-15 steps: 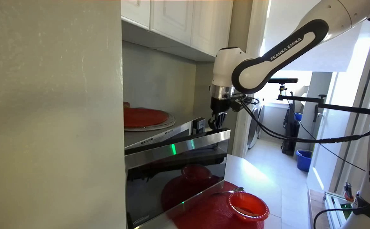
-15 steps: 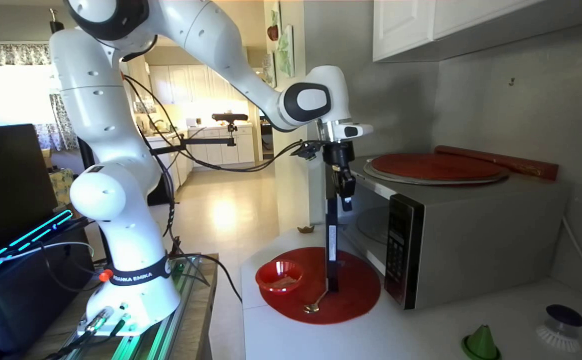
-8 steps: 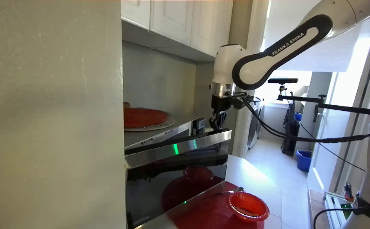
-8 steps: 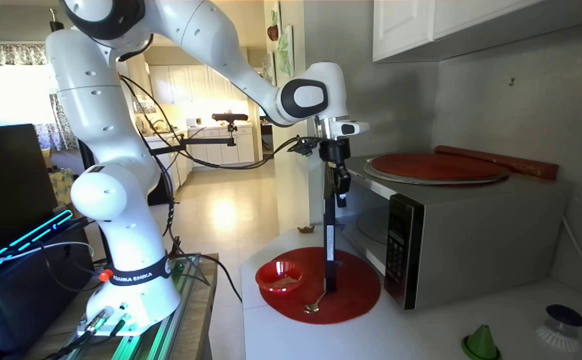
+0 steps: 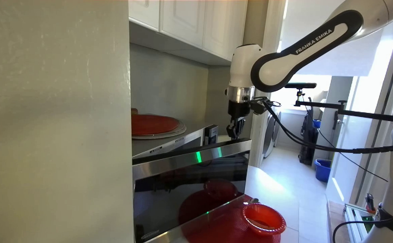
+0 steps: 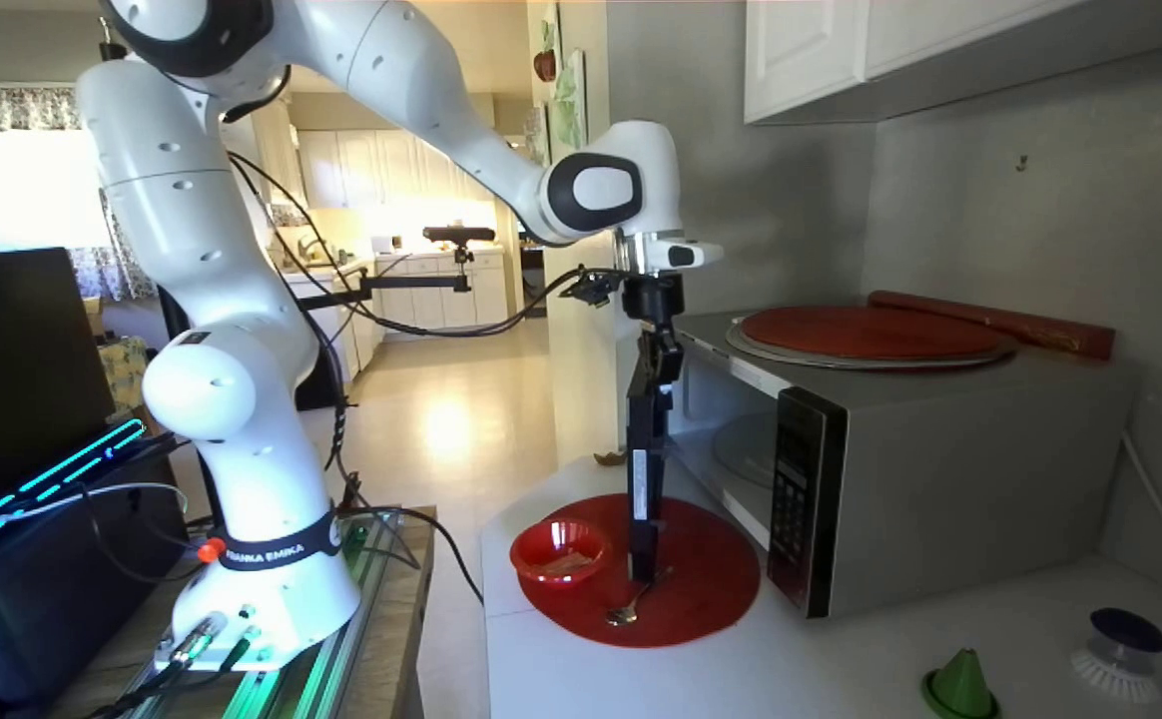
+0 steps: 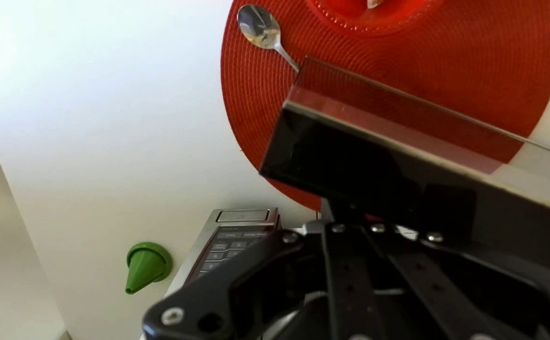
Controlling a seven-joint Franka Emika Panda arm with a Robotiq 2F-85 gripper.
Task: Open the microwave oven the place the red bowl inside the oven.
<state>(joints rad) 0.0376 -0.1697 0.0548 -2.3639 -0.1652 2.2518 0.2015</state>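
Observation:
The microwave [image 6: 970, 489] stands on the counter with its door [image 5: 162, 206] swung partly outward. The door is nearly edge-on in an exterior view [image 6: 644, 499], with the cavity [image 6: 741, 454] visible behind it. My gripper [image 5: 234, 135] is at the top edge of the door near its free end, on the inner side. In the wrist view its fingers stand close together with nothing seen between them; the fingertips are hidden by the door. The red bowl [image 6: 559, 551] sits upright on a red round placemat [image 6: 711, 579], apart from the gripper, with something pale inside.
A spoon [image 6: 623, 615] lies on the placemat below the door. Red and grey round mats [image 6: 871, 332] and a red roll [image 6: 1020, 325] lie on the microwave. A green cone [image 6: 960, 689] and a brush [image 6: 1125, 654] stand at its side. Wall cabinets [image 5: 183, 23] hang above.
My gripper has moved outward toward the robot base, and the door has swung open a little wider with it. The bowl and spoon have not moved.

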